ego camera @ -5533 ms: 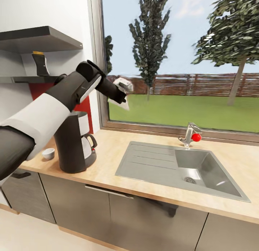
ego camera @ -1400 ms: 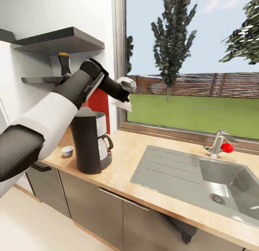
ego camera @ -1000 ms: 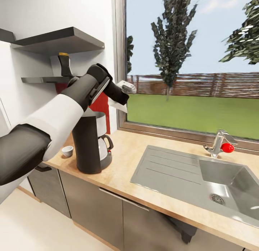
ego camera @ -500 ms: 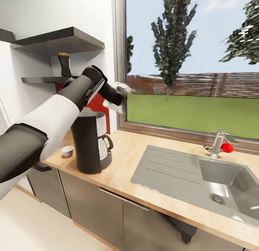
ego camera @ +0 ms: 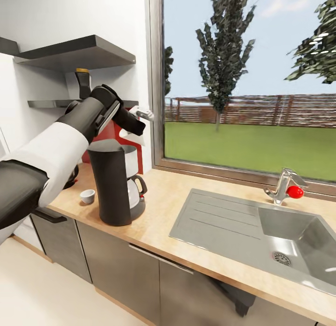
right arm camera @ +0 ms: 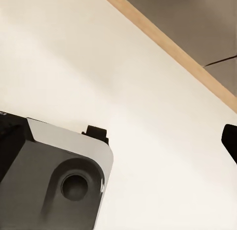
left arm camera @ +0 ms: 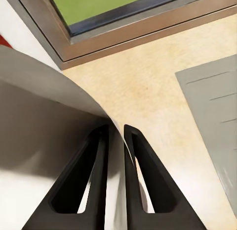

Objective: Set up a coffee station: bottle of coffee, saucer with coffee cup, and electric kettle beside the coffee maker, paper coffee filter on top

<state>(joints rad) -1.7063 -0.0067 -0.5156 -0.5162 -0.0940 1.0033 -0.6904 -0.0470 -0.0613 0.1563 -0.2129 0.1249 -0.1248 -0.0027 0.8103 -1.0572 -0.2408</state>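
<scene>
In the head view my left gripper (ego camera: 142, 115) is raised just above and behind the coffee maker (ego camera: 111, 186), shut on the white paper coffee filter (ego camera: 132, 135), which hangs over the drum's flat top. From the left wrist, the filter (left arm camera: 44, 121) curves away pinched between the two dark fingers (left arm camera: 94, 175). The coffee pot (ego camera: 136, 191) stands against the coffee maker's right side. The coffee cup (ego camera: 87, 195) sits on the kitchen countertop (ego camera: 158, 209) to its left. The bottle of coffee (ego camera: 84, 84) stands on the shelf (ego camera: 56, 103). One dark fingertip (right arm camera: 231, 141) of the right gripper sits at the frame's edge.
A steel sink (ego camera: 261, 223) with a red-knobbed faucet (ego camera: 285, 186) lies to the right under the window. A second shelf (ego camera: 79, 53) juts out above the bottle. The right wrist looks down at pale floor (right arm camera: 123, 91) and my grey base (right arm camera: 54, 180).
My left arm has swung left, carrying the filter from in front of the window to just above the coffee maker. Since the oldest frame the camera has shifted left.
</scene>
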